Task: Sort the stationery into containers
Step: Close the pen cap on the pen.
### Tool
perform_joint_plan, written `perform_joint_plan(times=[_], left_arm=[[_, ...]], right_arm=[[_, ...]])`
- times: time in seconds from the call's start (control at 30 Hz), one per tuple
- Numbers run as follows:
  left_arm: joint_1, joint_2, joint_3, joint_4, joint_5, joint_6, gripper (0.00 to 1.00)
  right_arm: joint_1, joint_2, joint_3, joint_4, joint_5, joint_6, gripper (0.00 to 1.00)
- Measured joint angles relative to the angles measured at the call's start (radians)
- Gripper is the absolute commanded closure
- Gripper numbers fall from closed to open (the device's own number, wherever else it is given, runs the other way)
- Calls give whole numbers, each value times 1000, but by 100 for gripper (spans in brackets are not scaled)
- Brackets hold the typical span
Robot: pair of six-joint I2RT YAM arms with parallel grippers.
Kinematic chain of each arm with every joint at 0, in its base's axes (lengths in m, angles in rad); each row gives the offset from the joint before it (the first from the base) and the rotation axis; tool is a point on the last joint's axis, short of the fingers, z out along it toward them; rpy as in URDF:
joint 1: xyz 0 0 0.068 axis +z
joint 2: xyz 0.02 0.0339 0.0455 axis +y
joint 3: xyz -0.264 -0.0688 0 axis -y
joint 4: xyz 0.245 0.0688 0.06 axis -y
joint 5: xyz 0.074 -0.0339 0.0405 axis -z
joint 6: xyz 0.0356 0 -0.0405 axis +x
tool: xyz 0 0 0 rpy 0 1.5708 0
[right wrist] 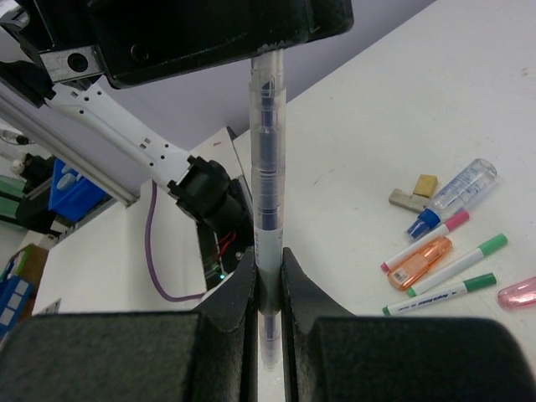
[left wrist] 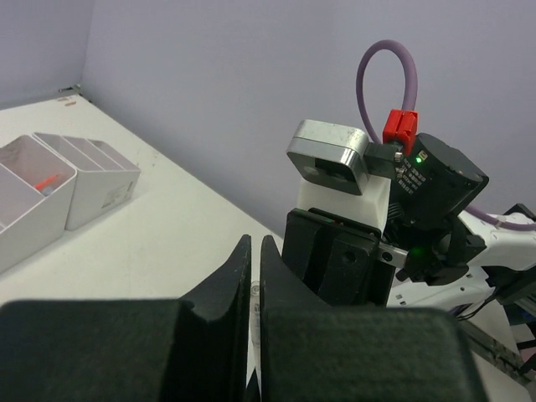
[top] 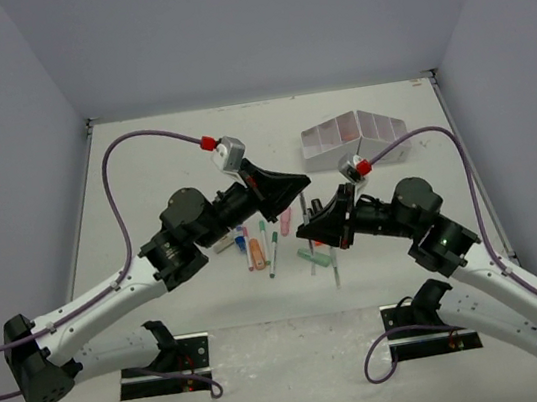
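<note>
A clear pen with dark blue ink (right wrist: 268, 167) is gripped at both ends above the table. My right gripper (right wrist: 268, 276) is shut on its lower part. The upper end runs into my left gripper (right wrist: 218, 33), whose jaws (left wrist: 254, 251) are shut with the pen's clear tip (left wrist: 254, 293) between them. From above, the two grippers (top: 299, 191) (top: 317, 219) meet near mid-table. Loose stationery lies below them: an orange highlighter (top: 254, 254), green-capped pens (top: 274, 251) and a green highlighter (top: 314, 255). The white compartment organizer (top: 355, 137) stands at the back right.
A red-tipped item (left wrist: 46, 182) lies in one organizer compartment. Tan blocks (right wrist: 414, 194), a blue-capped clear tube (right wrist: 452, 197) and a pink item (right wrist: 517, 293) lie among the pens. The right wrist camera housing (left wrist: 331, 157) sits directly in front of the left fingers.
</note>
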Motion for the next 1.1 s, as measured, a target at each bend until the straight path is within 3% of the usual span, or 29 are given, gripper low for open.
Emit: perform_joint_plan(times=[0.4, 0.67, 0.77, 0.87, 1.03, 1.1], left_arm=[[22, 10, -102, 256, 0, -71, 100], [16, 11, -269, 528, -128, -149, 100], [12, 5, -281, 521, -160, -152, 100], [0, -7, -240, 415, -188, -127, 100], [-33, 17, -73, 180, -175, -32, 100], [-40, 26, -31, 116, -175, -4, 92]], right_arm=[[3, 110, 230, -255, 36, -71, 100], [-29, 277, 432, -494, -43, -133, 100], [-30, 302, 430, -494, -48, -148, 100], [-38, 305, 404, -469, -61, -161, 100], [-42, 327, 331, -260, -99, -163, 100], [-49, 337, 309, -187, -97, -159, 100]])
